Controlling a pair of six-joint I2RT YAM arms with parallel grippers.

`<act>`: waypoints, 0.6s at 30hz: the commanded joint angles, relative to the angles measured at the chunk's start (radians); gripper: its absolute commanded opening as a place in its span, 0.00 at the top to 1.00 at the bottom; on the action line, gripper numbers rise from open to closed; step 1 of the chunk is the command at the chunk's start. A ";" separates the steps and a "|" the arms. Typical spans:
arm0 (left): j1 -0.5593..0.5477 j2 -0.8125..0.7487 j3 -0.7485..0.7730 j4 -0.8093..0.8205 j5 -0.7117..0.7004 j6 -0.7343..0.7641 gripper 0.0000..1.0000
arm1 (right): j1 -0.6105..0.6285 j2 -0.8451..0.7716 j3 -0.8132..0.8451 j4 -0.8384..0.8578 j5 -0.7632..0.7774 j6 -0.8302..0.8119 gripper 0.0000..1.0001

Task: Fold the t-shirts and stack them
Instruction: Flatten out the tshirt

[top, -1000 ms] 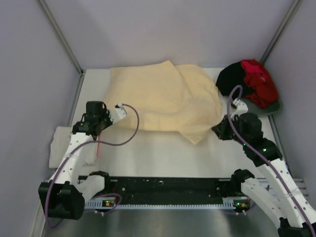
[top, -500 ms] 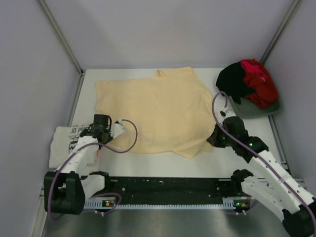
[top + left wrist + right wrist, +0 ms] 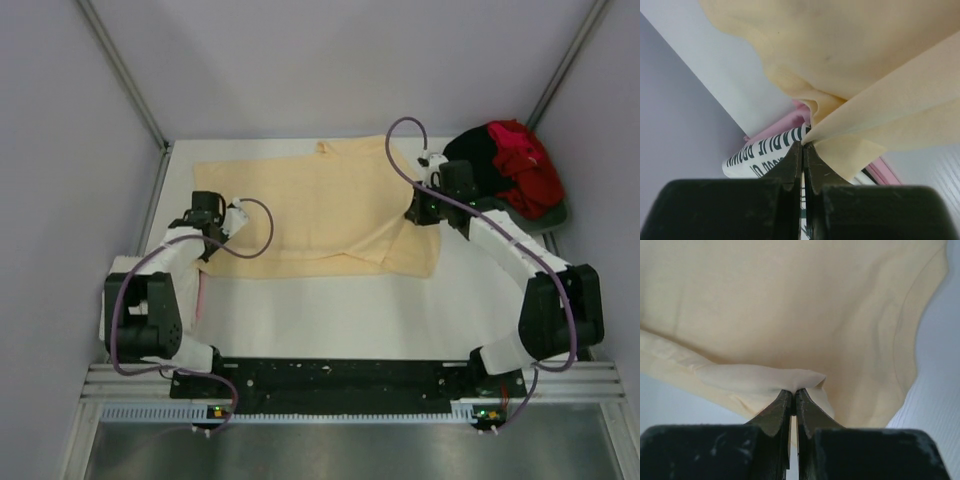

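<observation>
The spread t-shirt (image 3: 310,215) lies partly on the table (image 3: 340,310), towards its far side. Just off the shirt's near-left corner lies a folded t-shirt (image 3: 760,152); off its far-right corner — apart from it — sits a heap of t-shirts (image 3: 505,170). The left gripper (image 3: 804,145) clamps the shirt's left edge, the right gripper (image 3: 792,390) its right edge, between shirt and heap.

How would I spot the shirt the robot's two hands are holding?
Look at the white table: the pale yellow t-shirt lies spread across its middle, pinched at one side by the left gripper and at the other by the right gripper. It is the only plain yellow one; the black t-shirt and red t-shirt are bunched in the far right corner.
</observation>
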 commanded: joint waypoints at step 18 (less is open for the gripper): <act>0.006 0.260 0.194 0.102 -0.053 -0.119 1.00 | -0.099 0.286 0.313 -0.002 -0.060 -0.213 1.00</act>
